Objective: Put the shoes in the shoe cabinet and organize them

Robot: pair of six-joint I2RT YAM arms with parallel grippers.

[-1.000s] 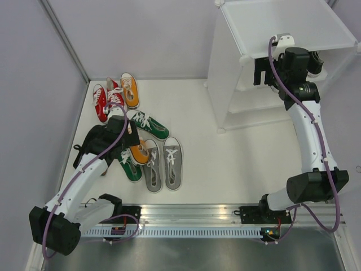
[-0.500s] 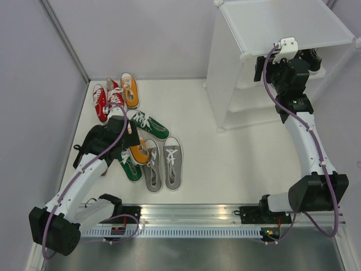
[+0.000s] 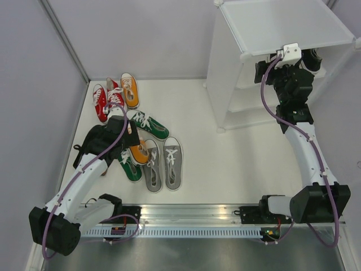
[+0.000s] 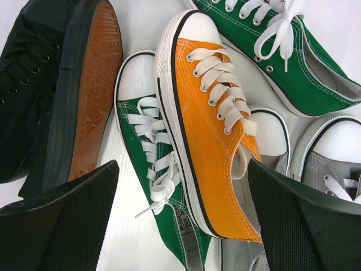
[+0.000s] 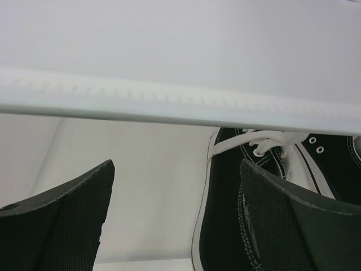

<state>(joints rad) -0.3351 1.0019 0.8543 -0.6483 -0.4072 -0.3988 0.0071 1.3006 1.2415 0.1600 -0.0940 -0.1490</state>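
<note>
— Orange canvas sneaker (image 4: pixel 211 141), white laces, rubber toe: where?
— Overlapping a green shoe (image 4: pixel 146 152) on the surface (image 3: pixel 225 152), between spread left jaws. Right jaws gape before a black shoe (image 5: pixel 223 214) inside the cabinet (image 3: pixel 282 25).

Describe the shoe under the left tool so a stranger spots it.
Left of the white cabinet is a shoe pile. Under the left tool lies the orange sneaker, overlapping a green one; its twin sits beside the red pair.
</note>
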